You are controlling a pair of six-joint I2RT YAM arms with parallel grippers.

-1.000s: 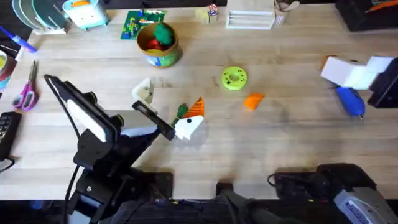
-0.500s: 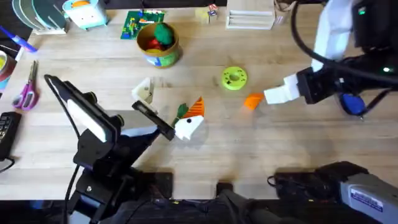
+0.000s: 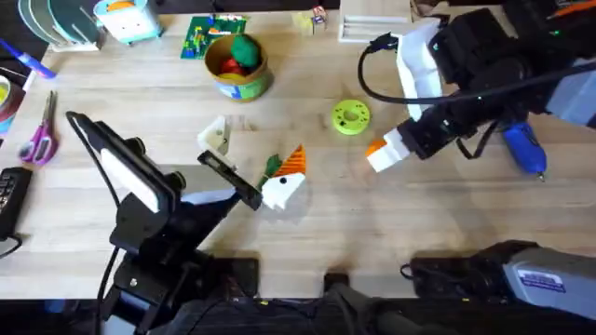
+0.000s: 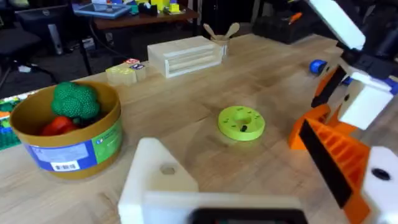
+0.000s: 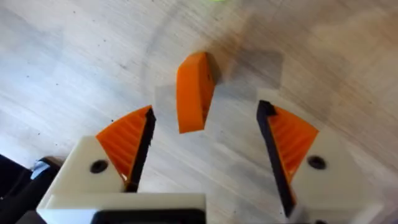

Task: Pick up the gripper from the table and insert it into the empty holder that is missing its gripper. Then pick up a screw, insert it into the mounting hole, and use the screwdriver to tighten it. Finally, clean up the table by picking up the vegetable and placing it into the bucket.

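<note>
Currently the right arm is reaching in over the surface (image 3: 438,242), and the right gripper (image 5: 205,155) is hanging low with its jaws spread wide, grasping nothing. The orange gripper wedge (image 5: 194,91) is standing on its edge on the wood between the two orange ribbed pads (image 5: 127,146), apart from both. From overhead, this wedge (image 3: 376,146) is sitting just beside the white tip of the right gripper (image 3: 386,156), right of the yellow-green disc (image 3: 350,117).

The left gripper (image 3: 282,184) is resting near the middle of the surface, also released, with its fingers wide apart in the left wrist view. The vegetable (image 3: 272,166) is lying just beside it, dark green against the orange fingertip. The holder (image 3: 216,137), cream-white, is sitting further left and a little farther back, as the left gripper's finger that lacks its orange tip.

The bucket (image 3: 237,67) is standing upright toward the far side, carrying a green and a red toy food (image 4: 73,99). The screwdriver (image 3: 524,149) is lying near the right edge, partly under the right arm, its blue handle showing.
</note>
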